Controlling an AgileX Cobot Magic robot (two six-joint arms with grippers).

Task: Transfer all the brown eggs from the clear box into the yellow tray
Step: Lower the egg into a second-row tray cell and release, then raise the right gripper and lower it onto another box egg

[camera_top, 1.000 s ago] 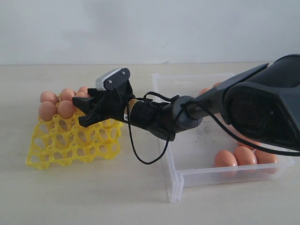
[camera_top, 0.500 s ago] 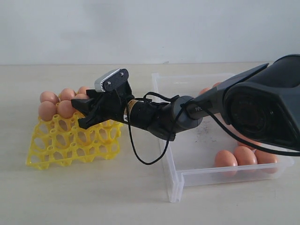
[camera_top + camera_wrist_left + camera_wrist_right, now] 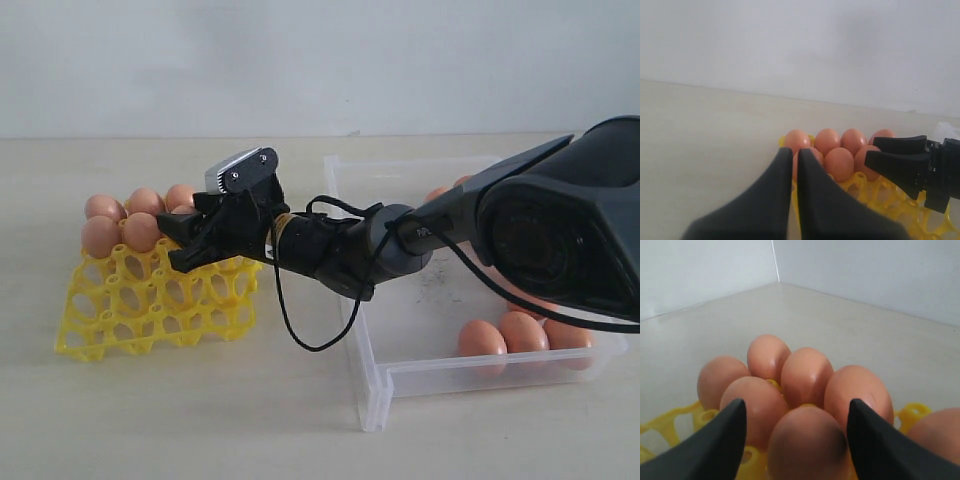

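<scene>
1. Tabletop [image 3: 200, 400]: a pale surface that carries both containers, which stand side by side and apart.
2. Clear box [image 3: 372, 385]: only the exterior view shows the brown eggs [image 3: 520, 335] left in its near corner. More are partly hidden behind the right arm [image 3: 340, 250], so the task is judged unfinished.
3. Yellow tray [image 3: 150, 310]: the far cups are filled and the near cups are empty.
4. Right end effector [image 3: 172, 243]: its fingers were closer about an egg a second ago and now stand wider apart over the tray. This is judged a release.
5. Left end effector [image 3: 794, 155]: seen only in the left wrist view, near the tray, with fingers together and empty.
6. Newest egg [image 3: 807, 440]: the right wrist view shows it seated among its neighbours, between the spread fingers.
</scene>
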